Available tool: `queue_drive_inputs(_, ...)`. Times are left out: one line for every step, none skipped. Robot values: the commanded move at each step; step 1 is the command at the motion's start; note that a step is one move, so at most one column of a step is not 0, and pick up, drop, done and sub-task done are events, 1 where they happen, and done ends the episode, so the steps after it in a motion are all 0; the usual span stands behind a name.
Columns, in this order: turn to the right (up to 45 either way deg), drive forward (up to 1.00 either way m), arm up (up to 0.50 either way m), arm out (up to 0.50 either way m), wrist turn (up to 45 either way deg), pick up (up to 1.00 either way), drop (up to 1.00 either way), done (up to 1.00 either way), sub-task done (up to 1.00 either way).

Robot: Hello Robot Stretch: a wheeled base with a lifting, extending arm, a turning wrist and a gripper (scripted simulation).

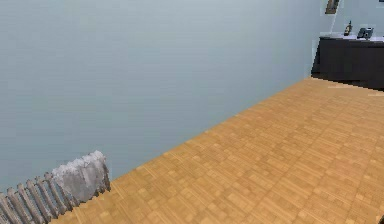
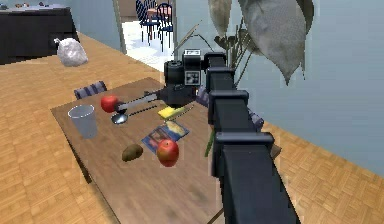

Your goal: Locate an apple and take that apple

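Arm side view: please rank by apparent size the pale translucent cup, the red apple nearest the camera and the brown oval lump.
1. pale translucent cup
2. red round apple, only slightly smaller
3. brown oval lump, clearly smallest

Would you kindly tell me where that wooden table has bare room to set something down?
Bare wood lies on the table nearer than the apple and brown lump, and between the lump and the cup. Around the spoon and book it is crowded.
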Motion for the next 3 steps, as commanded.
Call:
queue_drive_inputs(0.0,0.00,0.00,0.00,24.0,0.00,0.00,0.00,0.00)
queue_drive_inputs(0.0,0.00,-0.28,0.00,0.0,0.00,0.00,0.00,0.00)
queue_drive_inputs(0.0,0.00,0.00,0.00,0.0,1.00,0.00,0.00,0.00)
